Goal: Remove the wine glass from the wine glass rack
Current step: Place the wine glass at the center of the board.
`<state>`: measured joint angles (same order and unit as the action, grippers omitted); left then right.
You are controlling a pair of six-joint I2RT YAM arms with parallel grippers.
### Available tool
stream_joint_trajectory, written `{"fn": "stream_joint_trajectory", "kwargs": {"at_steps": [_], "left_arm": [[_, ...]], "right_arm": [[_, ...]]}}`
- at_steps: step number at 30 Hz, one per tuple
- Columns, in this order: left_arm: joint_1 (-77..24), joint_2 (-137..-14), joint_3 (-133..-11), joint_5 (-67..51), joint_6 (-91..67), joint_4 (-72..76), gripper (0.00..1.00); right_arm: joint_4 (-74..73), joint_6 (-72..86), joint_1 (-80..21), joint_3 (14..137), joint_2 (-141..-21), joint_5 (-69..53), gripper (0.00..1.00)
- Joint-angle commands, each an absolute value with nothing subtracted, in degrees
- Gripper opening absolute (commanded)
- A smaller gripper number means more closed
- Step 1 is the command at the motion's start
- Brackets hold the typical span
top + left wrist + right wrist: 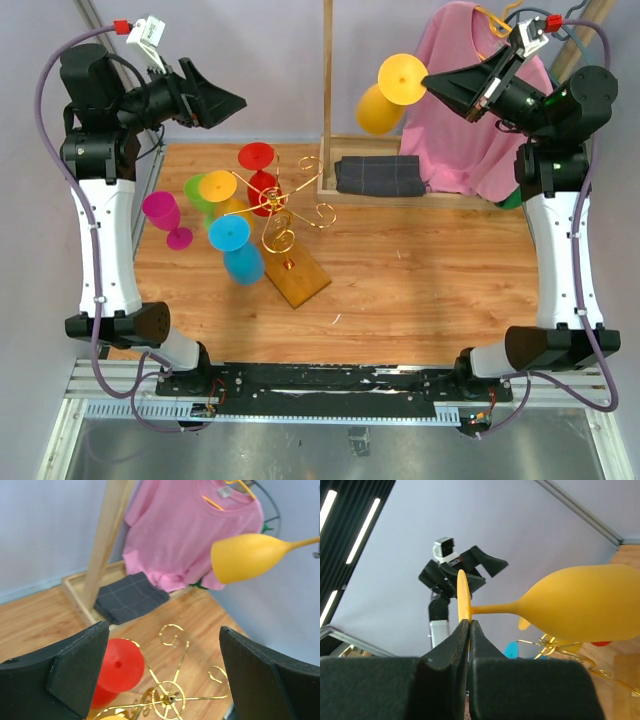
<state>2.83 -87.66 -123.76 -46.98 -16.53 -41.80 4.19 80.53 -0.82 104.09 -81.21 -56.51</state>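
Observation:
A yellow wine glass (388,95) hangs in the air at the back, well above and to the right of the wine glass rack (275,210). My right gripper (432,80) is shut on the rim of its foot (463,600), the bowl (580,609) pointing away. The same glass (247,557) shows in the left wrist view. The gold wire rack (172,697) stands on its wooden base (295,277) and carries red (260,172), blue (235,248), green and yellow-orange glasses. My left gripper (225,98) is open, raised at the back left above the rack, holding nothing.
A magenta glass (165,217) stands on the table left of the rack. A wooden clothes stand (327,90) at the back holds a pink shirt (470,100); a folded dark cloth (380,176) lies on its base.

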Motion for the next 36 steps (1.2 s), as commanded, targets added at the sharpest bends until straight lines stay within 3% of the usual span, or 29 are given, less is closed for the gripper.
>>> {"fn": "stream_joint_trajectory", "kwargs": {"at_steps": [1, 4, 10, 17, 22, 27, 36], "left_arm": [[1.89, -85.47, -118.90, -57.12, -29.93, -24.55, 0.97], [-0.84, -84.61, -115.75, -58.15, -36.77, -16.45, 0.97], [-5.93, -85.73, -116.82, -55.80, -40.17, -13.74, 0.97], [-6.64, -84.03, -107.43, -57.36, -50.93, -0.69, 0.97], [-6.86, -83.35, -105.11, -58.07, -52.82, 3.47, 0.98], [-6.86, -80.46, -97.98, -59.74, -61.57, 19.90, 0.98], [-6.86, -79.56, -99.03, -59.67, -64.39, 27.18, 0.99]], "right_arm": [[20.38, 89.86, -4.01, 103.45, -79.86, -55.87, 0.01], [23.51, 91.21, -6.01, 105.16, -80.95, -54.54, 0.01], [23.56, 89.99, -11.24, 111.65, -83.31, -53.08, 0.01], [28.61, 90.07, -16.04, 110.74, -83.41, -50.68, 0.01], [35.33, 92.91, -16.74, 110.00, -83.73, -49.56, 0.01], [44.81, 96.81, -16.78, 109.17, -84.57, -49.58, 0.01], [54.07, 101.38, -16.79, 108.30, -86.30, -49.02, 0.01]]}}
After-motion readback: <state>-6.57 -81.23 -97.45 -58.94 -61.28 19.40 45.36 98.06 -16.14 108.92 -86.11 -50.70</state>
